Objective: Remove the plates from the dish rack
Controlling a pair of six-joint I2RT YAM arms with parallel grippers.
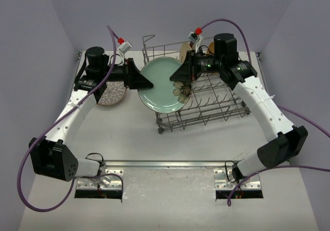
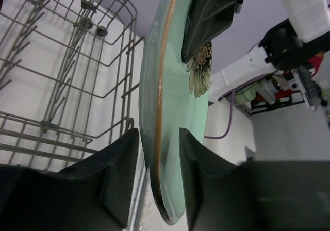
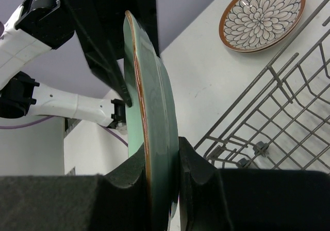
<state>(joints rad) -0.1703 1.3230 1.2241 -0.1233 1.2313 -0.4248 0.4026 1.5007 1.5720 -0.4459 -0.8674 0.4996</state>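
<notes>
A mint green plate (image 1: 161,90) with a brown flower print is held face up in the air over the left end of the grey wire dish rack (image 1: 219,109). My right gripper (image 1: 174,78) is shut on its right rim; in the right wrist view (image 3: 163,175) both pads press the plate (image 3: 150,107). My left gripper (image 1: 139,80) straddles the opposite rim. In the left wrist view (image 2: 159,175) one pad touches the plate (image 2: 172,112) and a gap shows at the other, so it is open. Two tan plates (image 1: 185,49) stand at the rack's back.
A white plate with red-brown floral lattice (image 1: 112,94) lies flat on the table left of the rack, under my left arm; it also shows in the right wrist view (image 3: 262,15). The rack's raised corner loop (image 1: 148,39) stands at the back left. Lavender-grey walls enclose the table.
</notes>
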